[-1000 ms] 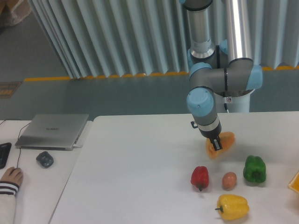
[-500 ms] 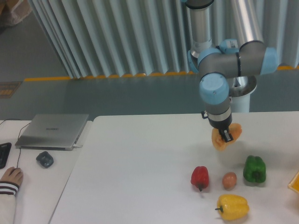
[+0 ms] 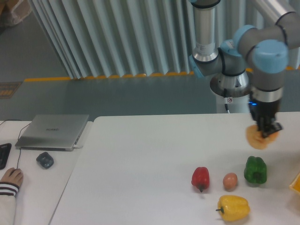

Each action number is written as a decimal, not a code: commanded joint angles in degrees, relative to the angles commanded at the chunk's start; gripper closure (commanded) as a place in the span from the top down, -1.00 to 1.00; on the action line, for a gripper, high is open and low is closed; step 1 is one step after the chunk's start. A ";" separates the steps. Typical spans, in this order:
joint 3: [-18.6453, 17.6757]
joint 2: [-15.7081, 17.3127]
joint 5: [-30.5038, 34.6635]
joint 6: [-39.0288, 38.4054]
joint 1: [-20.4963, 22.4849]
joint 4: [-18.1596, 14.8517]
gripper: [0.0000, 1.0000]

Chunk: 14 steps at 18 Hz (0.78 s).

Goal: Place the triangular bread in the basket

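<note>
- Since the earlier frames the arm has swung well to the right across the worktop (image 3: pixel 140 154), carrying the triangular bread (image 3: pixel 257 138) from above the middle of the produce to a spot near the right edge.
- Only one view is given, the fixed camera, and everything below is read from it.
- Hand (image 3: pixel 267 132): it hangs under the blue wrist joint with its fingers closed onto the upper right part of the bread, so it is holding the wedge; the grip width itself is hard to judge because the fingers are dark and small.
- Bread: it appears lifted clear of the worktop, above and just beyond the green pepper (image 3: pixel 255 170).
- Other produce sits untouched on the near side: a red pepper (image 3: pixel 200 178), a small brown egg-shaped item (image 3: pixel 230 181) and a yellow pepper (image 3: pixel 233 207).
- At the right edge a sliver of orange-yellow rim (image 3: pixel 296 183) shows; I judge it may be the basket, but too little is visible to be sure.
- Far left lie a laptop (image 3: pixel 52 131), a mouse (image 3: pixel 45 160) and a person's hand (image 3: pixel 10 178), well apart from the work.
- Progress: pick-up and lift look done, transfer is under way; reaching the basket, lowering and release remain.
</note>
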 joint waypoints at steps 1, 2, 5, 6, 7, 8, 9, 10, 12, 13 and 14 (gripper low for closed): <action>0.00 -0.79 0.26 2.72 1.41 1.32 -0.57; -0.09 -1.50 0.70 5.01 2.73 2.72 -0.57; -0.17 -2.99 2.54 10.12 5.10 6.07 -0.55; -0.52 -3.26 3.25 12.40 5.89 6.95 -0.53; -0.61 -3.43 3.77 15.29 6.77 7.30 -0.53; -0.53 -3.61 3.87 17.84 7.30 7.57 -0.53; -0.53 -3.96 3.87 19.78 7.92 7.83 -0.53; -0.53 -4.31 3.87 20.93 8.71 8.27 -0.53; -0.61 -5.10 3.87 22.43 9.24 9.50 -0.46; -0.61 -5.28 3.87 22.61 9.50 9.51 0.03; -0.70 -5.46 3.78 22.44 9.51 9.59 0.99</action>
